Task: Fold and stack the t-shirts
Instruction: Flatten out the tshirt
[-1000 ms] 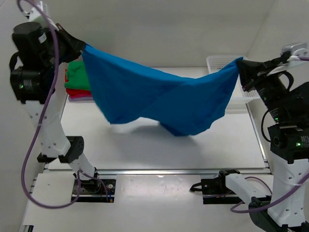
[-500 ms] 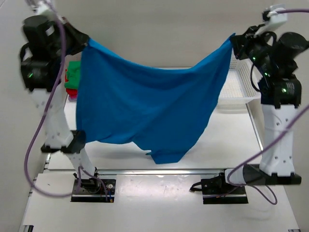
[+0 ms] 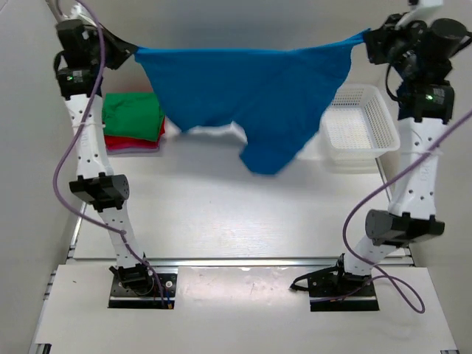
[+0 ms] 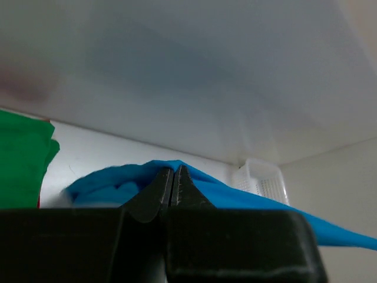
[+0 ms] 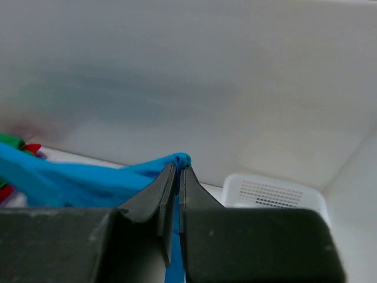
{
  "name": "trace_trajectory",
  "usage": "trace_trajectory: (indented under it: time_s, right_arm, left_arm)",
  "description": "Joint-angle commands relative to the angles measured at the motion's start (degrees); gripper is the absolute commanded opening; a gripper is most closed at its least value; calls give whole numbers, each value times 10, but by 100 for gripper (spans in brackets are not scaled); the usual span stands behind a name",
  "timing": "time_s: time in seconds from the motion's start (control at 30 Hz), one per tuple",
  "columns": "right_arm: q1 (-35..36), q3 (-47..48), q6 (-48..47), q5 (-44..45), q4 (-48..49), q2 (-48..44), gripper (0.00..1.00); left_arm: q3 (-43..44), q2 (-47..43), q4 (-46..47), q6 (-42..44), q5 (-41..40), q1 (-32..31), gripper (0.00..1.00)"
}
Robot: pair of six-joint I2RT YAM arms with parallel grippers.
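Bright blue short-sleeved cloth t-shirt (image 3: 251, 96) hangs in the air over the far half of the white table (image 3: 221, 214), stretched between the two arms, with nothing of it resting on the surface as far as the overhead view shows. At its left corner the left gripper (image 3: 129, 50) has its jaws pressed together on a pinch of blue cloth, which the left wrist view confirms. Below that arm lies the stack already made: a green folded square t-shirt (image 3: 133, 114) on a red one (image 3: 129, 140), with a pale pink-lavender one (image 3: 140, 150) at the bottom. At the right corner the right gripper (image 3: 366, 37) likewise pinches the fabric between closed jaws, above the white plastic mesh basket (image 3: 354, 129).

This looks like the spreading step before any fold. The next move likely calls for lowering both corners together, evenly, so the shirt lands flat on the open table between stack and basket.

Compared with half a second ago, both arms are further back, the top edge has gone from a deep sag to nearly straight, and the stack and basket are now uncovered.
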Motion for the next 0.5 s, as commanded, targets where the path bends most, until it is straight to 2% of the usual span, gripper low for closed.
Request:
trace_trajectory:
  time_s: [0.0, 0.07, 0.1, 0.17, 0.2, 0.27, 0.33, 0.37, 0.43, 0.47]
  right_arm:
    - [-36, -59, 15, -17, 71, -100, 0]
    - [-12, -138, 2, 0, 70, -134, 0]
    - [1, -208, -7, 13, 72, -165, 0]
    - [36, -313, -22, 38, 77, -213, 0]
    - [44, -376, -19, 39, 73, -238, 0]
    - [47, -469, 5, 37, 65, -280, 0]
    - [76, -571, 16, 49, 37, -322, 0]
    - [99, -618, 20, 84, 22, -343, 0]
    - [110, -679, 48, 85, 9, -374, 0]
    - [106, -713, 68, 75, 2, -395, 0]
  left_arm:
    - [-7, -114, 68, 0, 32, 10, 0]
    - [55, -93, -37, 68, -14, -23, 0]
    - [26, -105, -83, 85, -36, -33, 0]
    - [44, -78, -220, 137, -75, -63, 0]
    - [27, -78, -245, 141, -75, -88, 0]
    - [-93, -105, -277, 151, -87, -126, 0]
    - [-162, -117, -299, 148, -163, -167, 0]
    - [-213, -123, -306, 148, -186, -177, 0]
    - [-368, -170, -268, 153, -205, -195, 0]
    - [-528, -229, -183, 151, -190, -196, 0]
